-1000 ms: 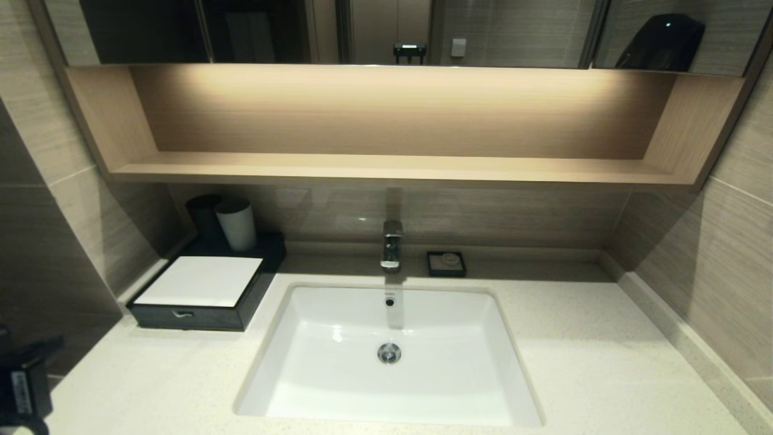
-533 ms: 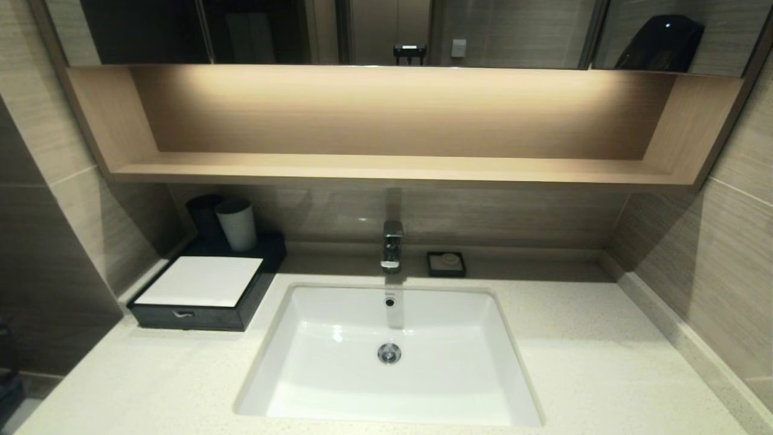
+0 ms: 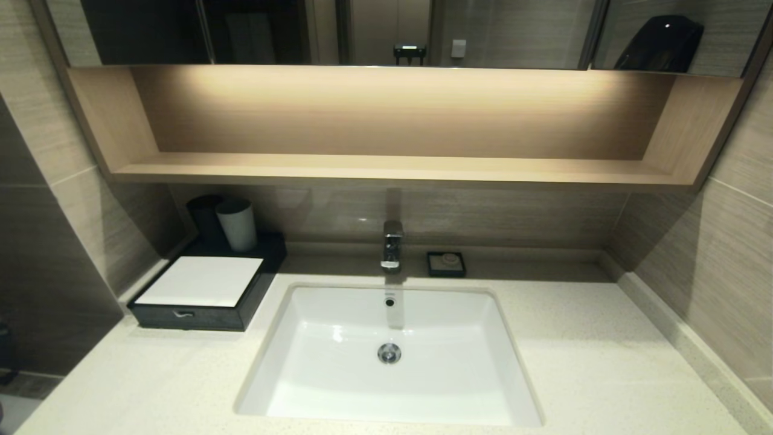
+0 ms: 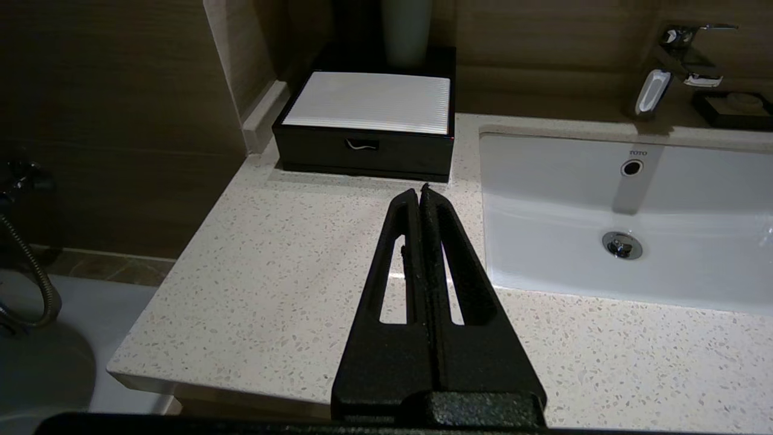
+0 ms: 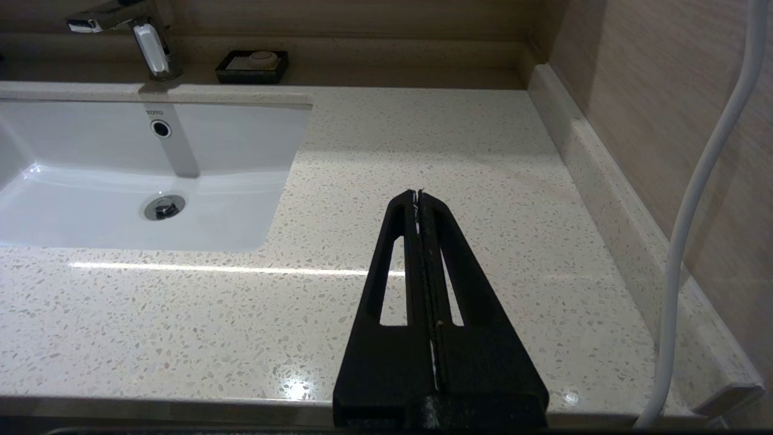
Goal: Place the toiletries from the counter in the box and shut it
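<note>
Drawer shut, speckled cream stone counter [image 3: 604, 374] bare of packets.
Both grippers, left [image 4: 421, 188] and right [image 5: 418, 193], are pressed together, empty; the dark grey white-topped box [image 3: 202, 296] seems closed, though a hidden gap might leave it ajar.

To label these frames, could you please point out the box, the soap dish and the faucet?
box [image 3: 199, 281]: head view, on its white top panel.
soap dish [image 3: 445, 264]: head view, on its middle.
faucet [image 3: 392, 244]: head view, on the spout body.
</note>
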Tool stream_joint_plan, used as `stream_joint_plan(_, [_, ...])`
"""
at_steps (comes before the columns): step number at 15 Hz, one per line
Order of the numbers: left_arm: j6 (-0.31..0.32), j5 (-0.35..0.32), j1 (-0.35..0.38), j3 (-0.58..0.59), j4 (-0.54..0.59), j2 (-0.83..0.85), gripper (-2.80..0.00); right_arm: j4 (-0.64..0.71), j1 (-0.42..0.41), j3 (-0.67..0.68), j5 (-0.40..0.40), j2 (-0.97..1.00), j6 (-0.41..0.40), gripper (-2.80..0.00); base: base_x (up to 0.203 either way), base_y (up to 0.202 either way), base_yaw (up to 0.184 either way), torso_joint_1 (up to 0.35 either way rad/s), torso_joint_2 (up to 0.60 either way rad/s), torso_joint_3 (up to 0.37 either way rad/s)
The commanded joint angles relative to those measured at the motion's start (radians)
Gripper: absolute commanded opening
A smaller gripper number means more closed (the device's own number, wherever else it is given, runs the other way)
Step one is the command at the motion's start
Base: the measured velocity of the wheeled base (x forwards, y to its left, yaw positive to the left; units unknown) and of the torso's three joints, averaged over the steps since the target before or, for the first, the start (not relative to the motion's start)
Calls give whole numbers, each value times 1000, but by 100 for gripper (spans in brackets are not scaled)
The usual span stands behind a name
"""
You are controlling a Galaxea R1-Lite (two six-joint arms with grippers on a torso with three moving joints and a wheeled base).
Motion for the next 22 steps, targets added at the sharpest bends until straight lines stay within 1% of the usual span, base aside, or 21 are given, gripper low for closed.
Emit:
stream_joint_plan(1, [-1,1,1,23,-1,-82,-280,0,0,0,0,-1,0,-280,0,0,0,0,0,0])
stream_joint_plan(6, [-1,-1,0,60,-19,-154,-280,0,0,0,0,0,0,-280,0,0,0,0,0,0])
stream_joint_plan(8, [-1,-30,-1,75,-30,-218,-280,0,0,0,0,-2,0,-280,0,0,0,0,0,0])
stream_joint_plan(9, [-1,-39,-2,86,-62,-218,-280,0,0,0,0,0,0,-280,0,0,0,0,0,0])
stream_joint_plan(12, [2,-51,-2,147,-206,-217,-280,0,0,0,0,0,0,-280,0,0,0,0,0,0])
stream_joint_plan(13, [2,-61,-2,151,-211,-217,-280,0,0,0,0,-1,0,-280,0,0,0,0,0,0])
stream_joint_plan(16, [2,-76,-2,151,-197,-217,-280,0,0,0,0,-2,0,-280,0,0,0,0,0,0])
stream_joint_plan(19, [-3,-134,-2,151,-161,-218,-280,0,0,0,0,0,0,-280,0,0,0,0,0,0])
stream_joint_plan(22, [1,-124,-2,151,-85,-219,-280,0,0,0,0,0,0,-280,0,0,0,0,0,0])
